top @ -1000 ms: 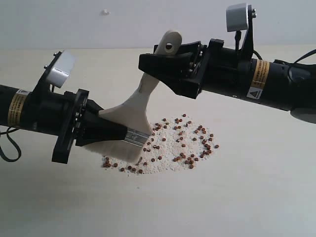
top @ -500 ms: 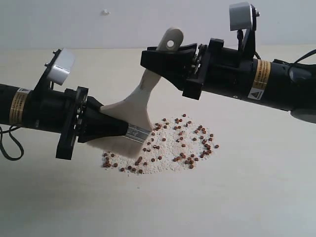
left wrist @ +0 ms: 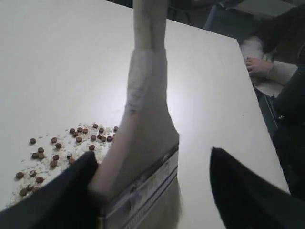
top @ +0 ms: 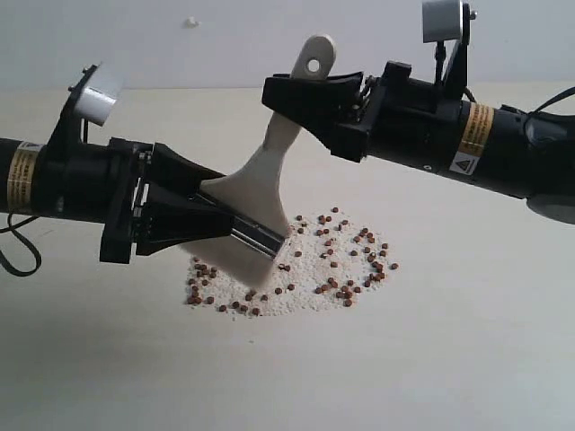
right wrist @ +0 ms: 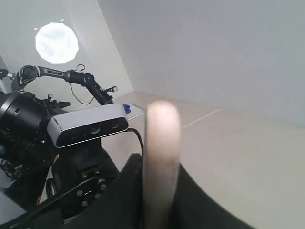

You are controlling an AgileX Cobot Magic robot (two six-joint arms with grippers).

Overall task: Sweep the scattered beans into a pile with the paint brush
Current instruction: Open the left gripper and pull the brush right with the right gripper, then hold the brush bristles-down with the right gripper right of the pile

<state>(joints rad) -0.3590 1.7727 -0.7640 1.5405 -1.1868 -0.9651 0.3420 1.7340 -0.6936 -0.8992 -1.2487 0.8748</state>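
**Exterior view.** My right claw (top: 287,106) is clenched on the upper handle of the paint brush (top: 260,184), just below the hole at its end. My left claw (top: 254,235) stands spread around the ferrule and does not grip it. The bristle tips hang above the left part of the beans (top: 332,260), which lie as a loose patch with pale grains on the table (top: 467,359). Some beans sit on the far left side of the bristles.

Assessment: the stroke should carry those left stragglers toward the denser middle. Keep the bristles low and lightly bent, move both arms together, and go slowly, since round pellets roll.

**Left wrist view.** The paint brush (left wrist: 147,119) leans against one finger of my left claw (left wrist: 152,155), and there is a clear gap to the other finger, so that claw is released. Beans (left wrist: 71,148) lie near the ferrule. The table (left wrist: 57,57) is smooth, pale and bare beyond them.

**Right wrist view.** The paint brush (right wrist: 162,157) rises between the dark fingers of my right claw (right wrist: 159,205), firmly held. Behind it are a plain grey wall (right wrist: 214,47), a round lamp (right wrist: 56,43) and a bar-shaped camera (right wrist: 88,126) on my left arm.
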